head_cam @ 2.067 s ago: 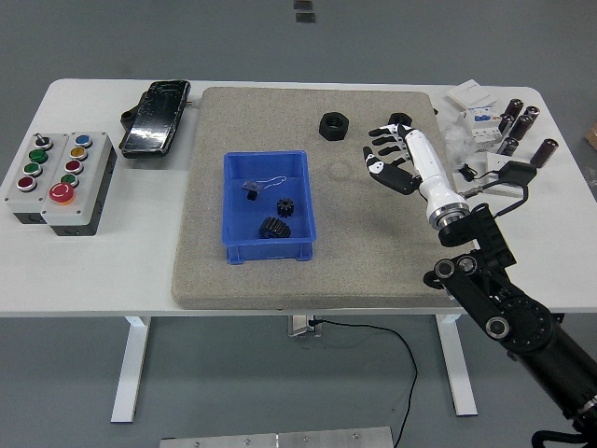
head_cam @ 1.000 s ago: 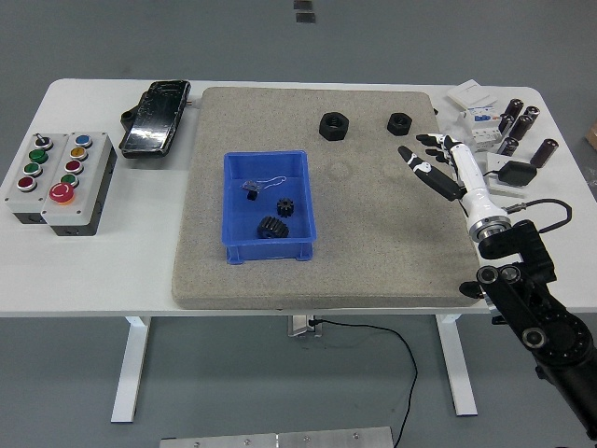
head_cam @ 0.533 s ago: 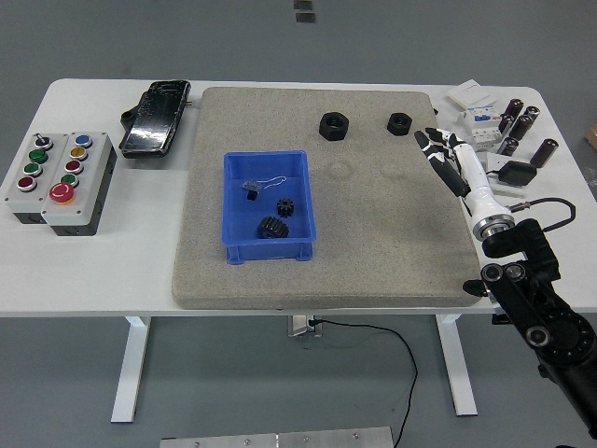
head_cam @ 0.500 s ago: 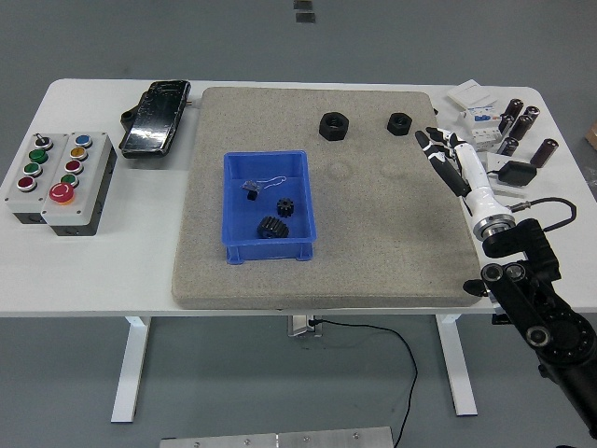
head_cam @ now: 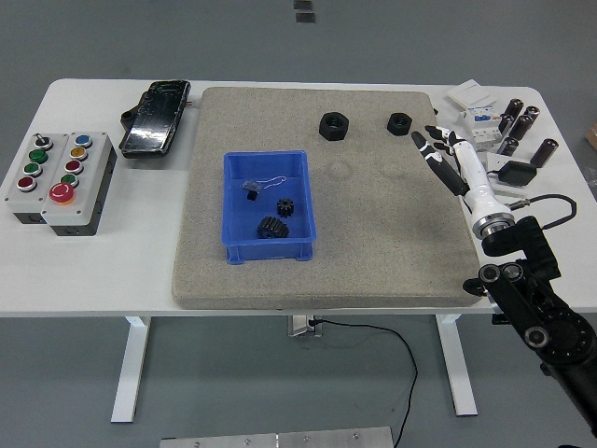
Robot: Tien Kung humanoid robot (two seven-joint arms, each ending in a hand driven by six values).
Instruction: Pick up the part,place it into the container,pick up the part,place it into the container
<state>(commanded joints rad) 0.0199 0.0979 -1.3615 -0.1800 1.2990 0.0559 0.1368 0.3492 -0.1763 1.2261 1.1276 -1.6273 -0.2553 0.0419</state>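
Right arm (head_cam: 532,299) black, jointed; white forearm; black-tipped fingers (head_cam: 422,143); 1 cable.

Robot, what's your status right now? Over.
Right hand open, empty, at mat's right edge. Left arm out of view. Two black nuts on mat, outside blue bin. Path clear.

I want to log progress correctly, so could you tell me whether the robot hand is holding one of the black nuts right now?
No: the right robot hand is open and empty, and both black nuts lie on the grey mat.
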